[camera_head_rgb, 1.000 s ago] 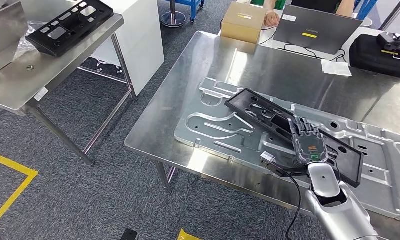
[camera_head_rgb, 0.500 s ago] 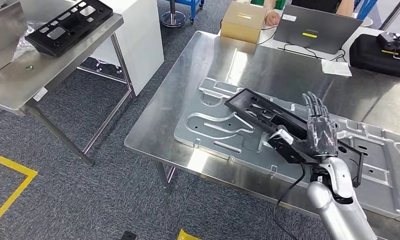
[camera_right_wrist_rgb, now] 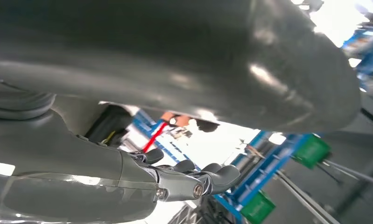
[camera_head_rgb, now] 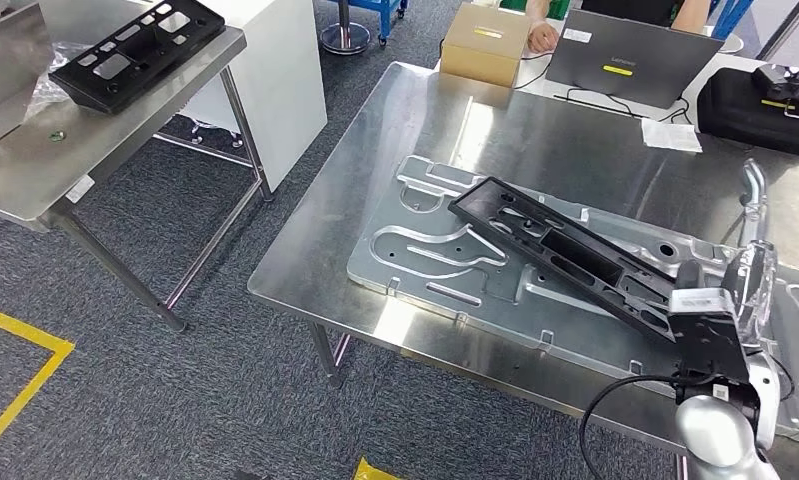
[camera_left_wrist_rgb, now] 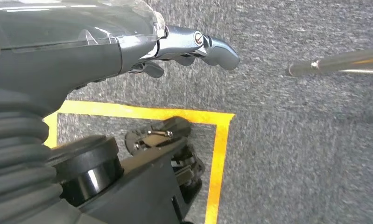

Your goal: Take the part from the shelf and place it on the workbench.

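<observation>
Once released, right hand (camera_head_rgb: 750, 255) raised

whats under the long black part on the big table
The black part lies on a stamped metal panel, which lies on the steel table. The right hand covers the part's near end.

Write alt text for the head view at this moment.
A long black plastic part lies diagonally on a stamped metal panel on the steel workbench. The robot's right hand is raised beside its near end. A similar black part sits on the shelf.
</observation>
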{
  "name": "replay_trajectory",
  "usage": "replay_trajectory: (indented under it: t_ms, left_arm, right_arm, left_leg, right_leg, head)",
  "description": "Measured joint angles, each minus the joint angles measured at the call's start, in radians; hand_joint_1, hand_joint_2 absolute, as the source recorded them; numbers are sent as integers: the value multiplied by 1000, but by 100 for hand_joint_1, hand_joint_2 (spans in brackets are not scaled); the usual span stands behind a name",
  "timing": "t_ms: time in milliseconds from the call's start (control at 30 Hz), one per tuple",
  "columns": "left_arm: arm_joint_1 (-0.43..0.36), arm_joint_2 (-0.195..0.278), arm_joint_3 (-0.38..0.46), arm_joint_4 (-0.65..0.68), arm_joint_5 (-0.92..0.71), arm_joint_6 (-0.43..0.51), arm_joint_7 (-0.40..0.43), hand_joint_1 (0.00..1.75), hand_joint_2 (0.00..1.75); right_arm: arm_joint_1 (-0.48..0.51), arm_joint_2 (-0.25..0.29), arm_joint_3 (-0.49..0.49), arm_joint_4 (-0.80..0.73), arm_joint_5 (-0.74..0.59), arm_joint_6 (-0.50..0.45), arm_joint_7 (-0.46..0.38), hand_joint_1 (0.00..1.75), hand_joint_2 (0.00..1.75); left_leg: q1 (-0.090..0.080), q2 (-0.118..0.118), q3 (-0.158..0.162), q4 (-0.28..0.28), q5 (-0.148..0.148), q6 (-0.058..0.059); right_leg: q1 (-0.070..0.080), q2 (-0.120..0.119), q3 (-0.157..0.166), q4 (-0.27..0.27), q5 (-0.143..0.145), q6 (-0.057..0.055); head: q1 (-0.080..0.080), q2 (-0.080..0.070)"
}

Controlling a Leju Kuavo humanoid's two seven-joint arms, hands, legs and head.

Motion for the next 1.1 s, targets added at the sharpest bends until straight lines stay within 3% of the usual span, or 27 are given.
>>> replay_trajectory:
  t_ms: [167,333,400,467,500,533,567,667,700,767,833,867,900,967,1000,1033,1067,1100]
  left_arm:
    - [0,0,16,7,30,-19,-36,0,0]
    - [-5,0,29,21,33,-33,-53,0,0]
    - [-12,0,29,25,21,-28,-53,0,0]
    - [-19,-1,29,28,13,-21,-47,0,0]
    - [-22,-1,28,29,12,-20,-44,0,0]
    - [-23,-1,28,30,10,-20,-41,0,0]
    - [-24,-1,28,30,8,-20,-39,0,0]
    - [-26,-4,25,30,2,-23,-35,0,0]
    - [-27,-5,24,30,1,-23,-33,0,0]
    - [-28,-7,21,30,-2,-23,-28,0,0]
    - [-28,-7,19,31,-3,-23,-23,0,0]
    - [-28,-6,18,32,-4,-23,-21,0,0]
    - [-28,-6,17,32,-4,-23,-19,0,0]
    - [-33,-6,16,33,-6,-24,-13,0,0]
    - [-35,-6,16,33,-7,-25,-9,0,0]
    - [-37,-6,15,33,-7,-28,-7,0,0]
    - [-36,-5,14,33,-7,-37,-6,0,0]
    - [-26,-2,14,27,-7,-56,-4,0,0]
  right_arm:
    - [86,64,-5,-103,-53,-31,-134,0,0]
    - [166,114,19,-175,-8,-62,-161,0,0]
    - [185,123,26,-188,-2,-71,-155,0,0]
    - [196,129,28,-191,-4,-75,-139,0,0]
    - [202,132,28,-191,-7,-76,-132,0,0]
    - [208,135,28,-191,-10,-76,-127,0,0]
    - [214,137,28,-191,-13,-75,-124,0,0]
    - [222,141,28,-192,-14,-71,-120,0,0]
    - [226,142,28,-194,-13,-70,-118,0,0]
    - [236,145,28,-197,-9,-67,-113,0,0]
    - [247,147,28,-199,-8,-63,-110,0,0]
    - [252,148,28,-199,-11,-59,-110,0,0]
    - [255,149,28,-199,-16,-55,-109,0,0]
    - [257,151,28,-199,-29,-41,-102,0,0]
    - [257,152,28,-198,-35,-34,-98,0,0]
    - [258,152,27,-197,-40,-29,-96,0,0]
    - [261,153,25,-196,-46,-26,-97,0,0]
    - [264,153,21,-195,-56,-23,-102,0,0]
  left_leg:
    - [-4,0,0,3,-5,2]
    - [-3,2,8,-3,-3,14]
    - [1,5,12,-15,3,22]
    - [-2,8,9,-16,6,26]
    - [-4,9,5,-16,7,28]
    - [-7,10,2,-14,9,29]
    - [-10,10,-2,-13,11,29]
    - [-16,10,-12,-3,19,22]
    - [-16,10,-13,0,22,18]
    - [-15,9,-16,1,31,6]
    - [-15,9,-21,1,35,-8]
    - [-14,9,-28,14,17,-15]
    - [-11,10,-39,47,-19,-23]
    - [1,11,-73,171,-124,-41]
    - [8,12,-87,237,-161,-48]
    - [14,12,-88,282,-178,-55]
    - [19,12,-72,289,-172,-60]
    - [24,13,-33,253,-152,-65]
  right_leg:
    - [0,0,2,-3,0,4]
    - [-4,1,9,-1,-7,18]
    - [-2,0,-17,67,-58,13]
    - [5,0,-81,206,-135,5]
    - [9,0,-110,267,-157,2]
    - [12,0,-125,298,-159,-2]
    - [15,0,-119,287,-139,-7]
    - [28,-1,-24,100,-44,-29]
    - [32,-1,-5,58,-27,-35]
    - [40,-1,-2,40,-13,-45]
    - [36,-2,-11,31,1,-57]
    - [32,-3,-18,27,11,-64]
    - [28,-5,-26,24,22,-68]
    - [26,-6,-50,26,40,-73]
    - [25,-7,-63,28,49,-71]
    - [23,-7,-76,32,56,-68]
    - [21,-8,-88,36,63,-65]
    - [18,-9,-99,40,68,-60]
  head:
    - [0,0]
    - [-1,0]
    - [0,0]
    - [0,0]
    - [0,0]
    - [0,0]
    - [0,0]
    - [0,0]
    - [0,0]
    - [0,0]
    - [0,0]
    - [-1,0]
    - [-2,0]
    - [-3,0]
    - [-4,0]
    - [-4,0]
    - [-4,0]
    - [-4,0]
